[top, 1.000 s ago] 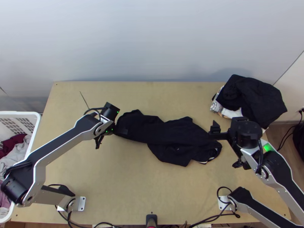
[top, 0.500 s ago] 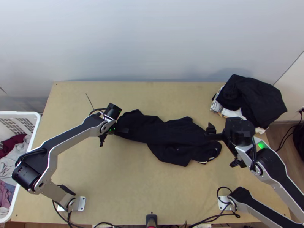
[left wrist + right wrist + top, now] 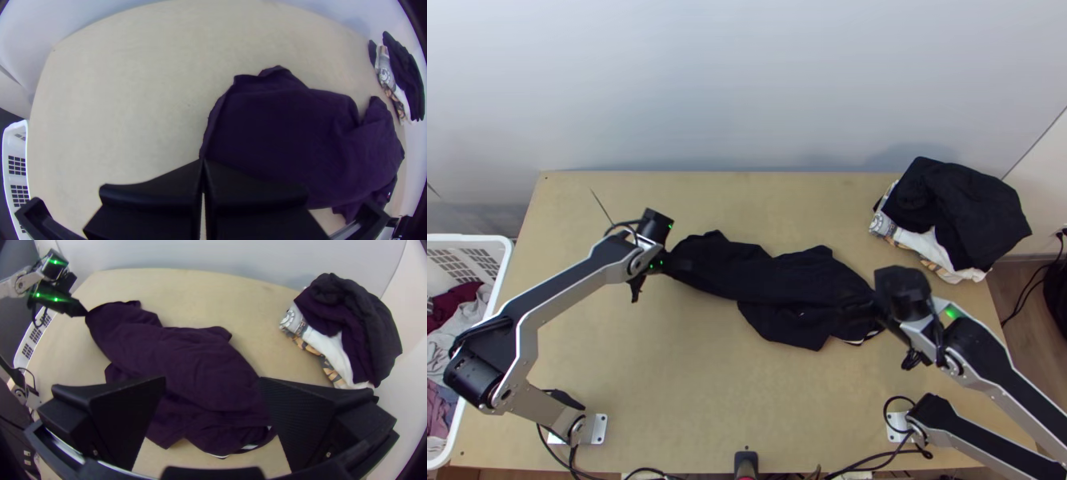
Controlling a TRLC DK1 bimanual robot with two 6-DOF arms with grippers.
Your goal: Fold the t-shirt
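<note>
The step in hand looks like getting hold of the dark t-shirt (image 3: 747,276) at both ends, ahead of any neat fold. The shirt lies rumpled in a long, uneven strip across the middle of the worktop (image 3: 691,400), running towards the right edge, a sliver of pale trim showing at the near side of its right end. The left gripper (image 3: 203,161) has its jaws closed on the tip of the end nearer the left edge. The right gripper (image 3: 212,381) is over the other end with its jaws wide apart, nothing between them gripped. Next calls for lowering them, pinching that end and drawing the cloth taut before folding. Grabbing one layer could skew the shirt, as its layers overlap unevenly. The clothes pile (image 3: 967,208) at the far right corner is probably where it goes once folded.
</note>
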